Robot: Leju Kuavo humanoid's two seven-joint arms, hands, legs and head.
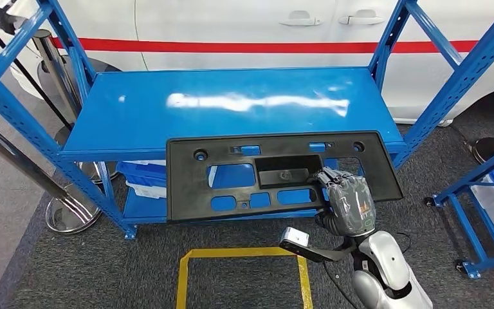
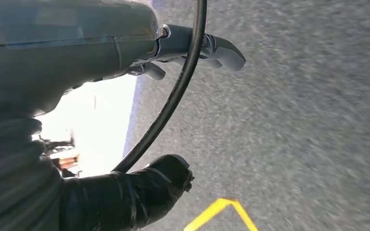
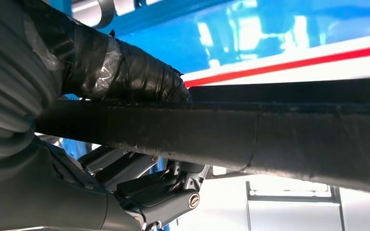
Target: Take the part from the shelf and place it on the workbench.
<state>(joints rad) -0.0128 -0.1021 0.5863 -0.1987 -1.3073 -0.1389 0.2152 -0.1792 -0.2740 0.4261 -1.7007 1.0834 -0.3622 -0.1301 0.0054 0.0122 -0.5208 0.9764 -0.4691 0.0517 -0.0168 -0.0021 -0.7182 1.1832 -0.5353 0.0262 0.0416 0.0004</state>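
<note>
the right hand [image 1: 347, 205] grips the black part [image 1: 276, 175] near its right end, long axis along the shelf [image 1: 135, 109] edge.

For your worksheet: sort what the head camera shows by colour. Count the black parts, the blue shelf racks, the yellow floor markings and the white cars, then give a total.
Black part, gripped by the right hand: 1
Blue shelf racks: 2, the main rack and a second at the right edge
Yellow floor marking: 1
White car with a red stripe: 1
Total: 5
</note>
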